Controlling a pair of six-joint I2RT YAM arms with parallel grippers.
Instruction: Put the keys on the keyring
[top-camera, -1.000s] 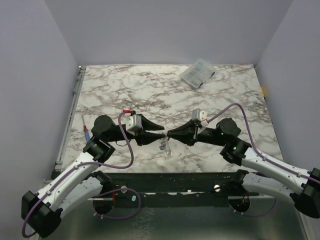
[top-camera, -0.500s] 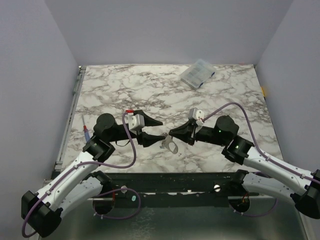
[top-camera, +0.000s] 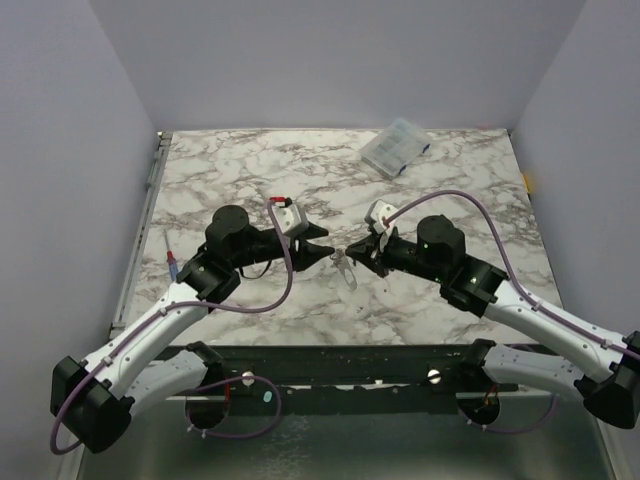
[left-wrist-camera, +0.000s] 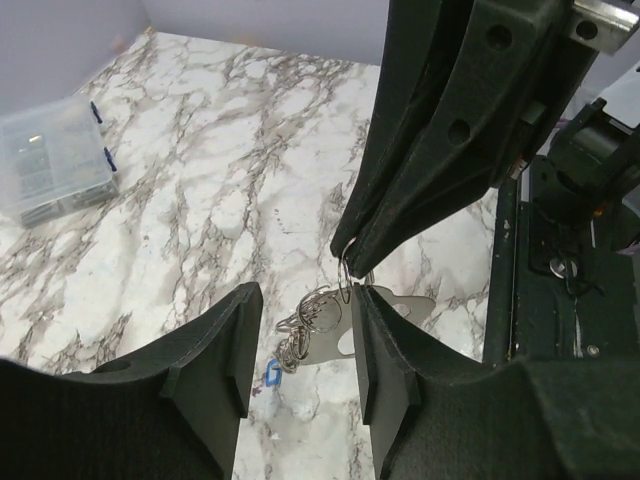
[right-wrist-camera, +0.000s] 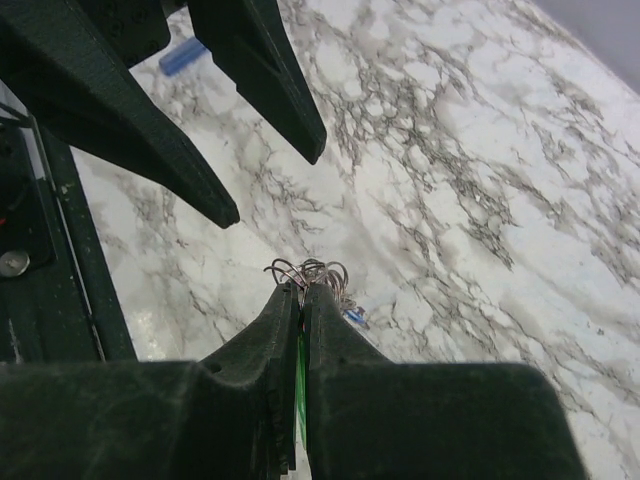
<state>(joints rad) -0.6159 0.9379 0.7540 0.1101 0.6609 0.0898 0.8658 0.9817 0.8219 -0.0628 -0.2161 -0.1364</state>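
Two keys to thread, and neither is clearly on yet, as far as you can see. Your right fingers (right-wrist-camera: 300, 292) are clamped tight on the keyring (left-wrist-camera: 312, 318). Its wire loops hang from the tips well above the worktop (top-camera: 230, 170), btw. the two arms. A green sliver shows in the seam of those fingers, prob. the green key (right-wrist-camera: 300, 372). The blue key (left-wrist-camera: 272, 372) is only a blue fleck under the loops. Whether it's threaded or just tangled in, can't tell, it's too small. Your left fingers (top-camera: 322, 245) stand apart w/ nothing btw. them, pointed at the bundle from just beside it. So I'd judge: ring secured, threading itself still to do, or at least to confirm. Vs. a sec ago: then both sets of tips met nose to nose nearer the front edge, w/ the left fingers already apart. Since then the left has opened a bit wider, both wrists have moved further in and turned, and the bundle has gone along w/ the right.
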